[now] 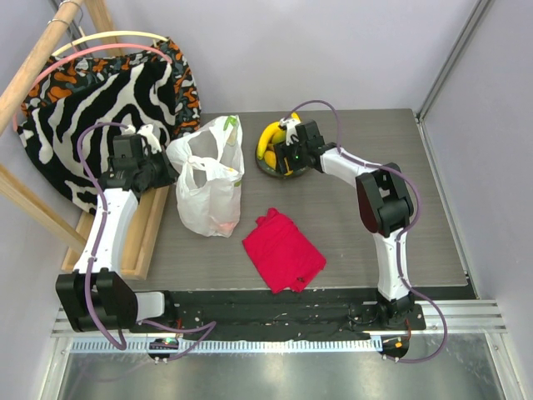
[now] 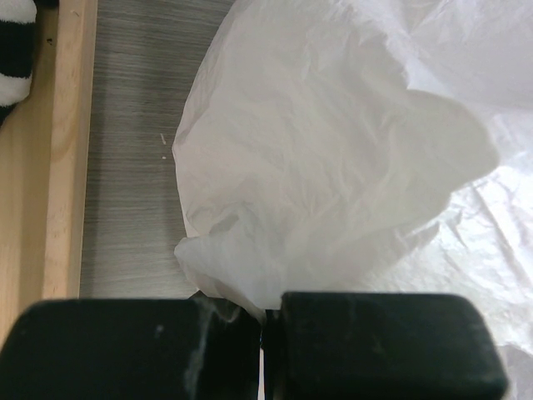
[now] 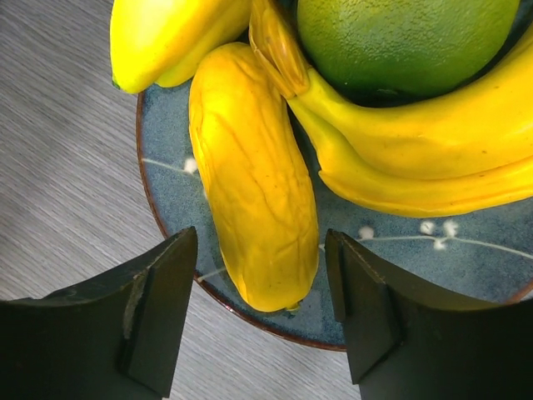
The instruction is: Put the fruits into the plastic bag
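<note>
The white plastic bag [image 1: 208,179] stands crumpled left of centre, its thin film [image 2: 333,167] filling the left wrist view. My left gripper [image 2: 265,312] is shut on a fold of the bag's edge, at the bag's left side [image 1: 162,167]. The fruits lie on a dark blue plate [image 3: 433,267] at the back [image 1: 271,171]: a wrinkled yellow fruit [image 3: 254,183], curved bananas [image 3: 416,142] and a green round one [image 3: 400,37]. My right gripper [image 3: 260,250] is open astride the near end of the wrinkled yellow fruit, with a gap on each side. It hangs over the plate [image 1: 287,154].
A red folded cloth [image 1: 283,250] lies in front of the plate. Zebra-striped fabric [image 1: 108,108] leans on a wooden frame at the back left. A wooden board [image 2: 50,167] runs along the table's left side beside my left arm.
</note>
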{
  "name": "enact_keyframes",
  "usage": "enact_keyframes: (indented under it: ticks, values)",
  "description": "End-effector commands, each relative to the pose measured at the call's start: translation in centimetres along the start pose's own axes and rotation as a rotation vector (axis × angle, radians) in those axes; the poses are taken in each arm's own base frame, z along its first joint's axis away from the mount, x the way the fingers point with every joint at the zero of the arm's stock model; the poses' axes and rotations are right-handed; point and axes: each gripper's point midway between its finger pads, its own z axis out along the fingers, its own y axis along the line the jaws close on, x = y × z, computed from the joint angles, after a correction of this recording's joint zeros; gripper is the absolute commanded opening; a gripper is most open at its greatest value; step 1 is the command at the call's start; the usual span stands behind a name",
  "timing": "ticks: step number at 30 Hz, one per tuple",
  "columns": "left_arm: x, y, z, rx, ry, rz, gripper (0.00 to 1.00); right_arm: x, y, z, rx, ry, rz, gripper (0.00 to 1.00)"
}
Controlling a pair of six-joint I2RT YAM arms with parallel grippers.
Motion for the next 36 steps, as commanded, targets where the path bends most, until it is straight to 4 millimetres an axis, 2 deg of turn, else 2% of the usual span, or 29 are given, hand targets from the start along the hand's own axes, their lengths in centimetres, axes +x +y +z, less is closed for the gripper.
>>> enact_keyframes:
  ticks: [1,5,11,18,22,23,24,26,27,30,36]
  values:
    - [-0.6,0.0,0.0,0.008,-0.017,0.003,0.00,-2.9,0.3,0.0,-0.029,-0.079,-0.012,0.66]
    - [-0.5,0.1,0.1,0.002,-0.014,0.003,0.00,-2.6,0.2,0.3,-0.029,-0.069,-0.015,0.62]
    - [-0.6,-0.2,-0.2,0.015,-0.021,0.011,0.00,-2.4,0.7,0.4,-0.061,-0.066,-0.023,0.45]
    - [-0.5,-0.2,-0.1,0.014,-0.018,0.008,0.00,-2.9,1.3,-0.6,-0.083,-0.079,-0.038,0.31]
    - [-0.6,-0.2,-0.2,0.017,-0.022,0.008,0.00,-2.9,1.5,-1.7,-0.082,-0.092,-0.052,0.24]
    - [-0.6,-0.2,-0.2,0.015,-0.020,0.006,0.00,-3.6,1.6,-2.5,-0.078,-0.116,-0.062,0.23]
    - [-0.6,-0.2,-0.2,0.015,-0.021,0.007,0.00,-3.1,1.5,-2.7,-0.077,-0.115,-0.061,0.22]
    - [-0.6,-0.2,-0.2,0.015,-0.020,0.005,0.00,-3.8,1.7,-4.1,-0.069,-0.146,-0.067,0.21]
    - [-0.6,-0.2,-0.2,0.015,-0.021,0.006,0.00,-3.3,1.8,-4.4,-0.070,-0.146,-0.069,0.20]
    - [-0.6,-0.3,-0.2,0.020,-0.020,0.004,0.00,-3.6,2.2,-6.0,-0.071,-0.174,-0.072,0.20]
    - [-0.6,-0.4,-0.2,0.026,-0.023,0.003,0.00,-3.1,2.8,-8.0,-0.078,-0.181,-0.060,0.18]
